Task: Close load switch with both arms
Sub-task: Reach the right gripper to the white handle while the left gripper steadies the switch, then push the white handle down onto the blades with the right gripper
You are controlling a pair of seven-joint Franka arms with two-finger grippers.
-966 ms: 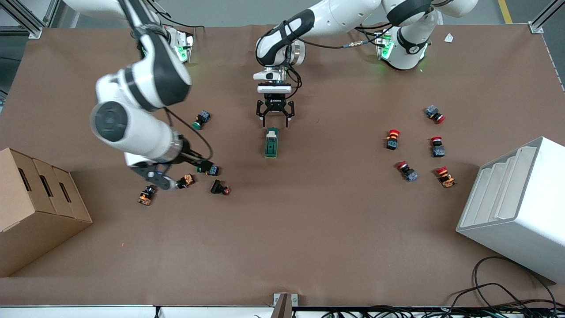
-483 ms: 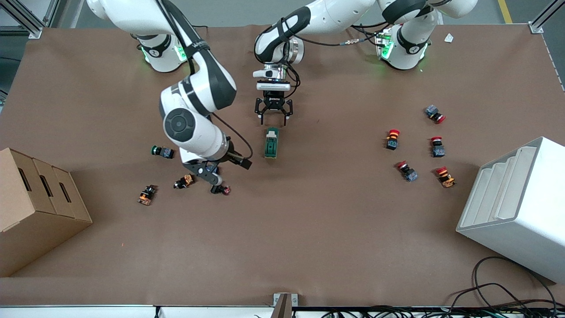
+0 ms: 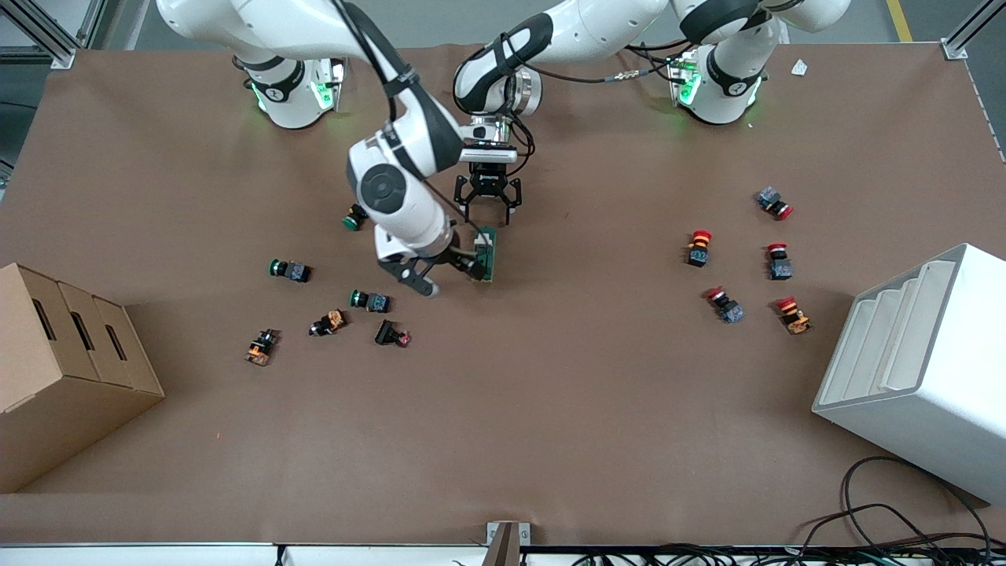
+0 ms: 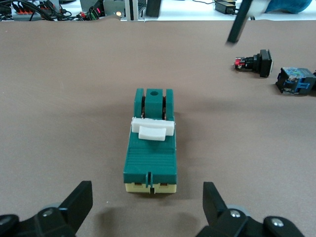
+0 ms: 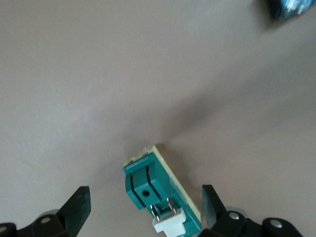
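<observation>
While unheld, load switch [image 4: 150, 150] between grippers

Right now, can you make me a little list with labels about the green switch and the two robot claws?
switch: load switch flat on the brown table, white lever on top
left claw: left claw open, over the table beside the switch's end toward the robots
right claw: right claw open, right over the switch
touching switch: neither claw grips it
</observation>
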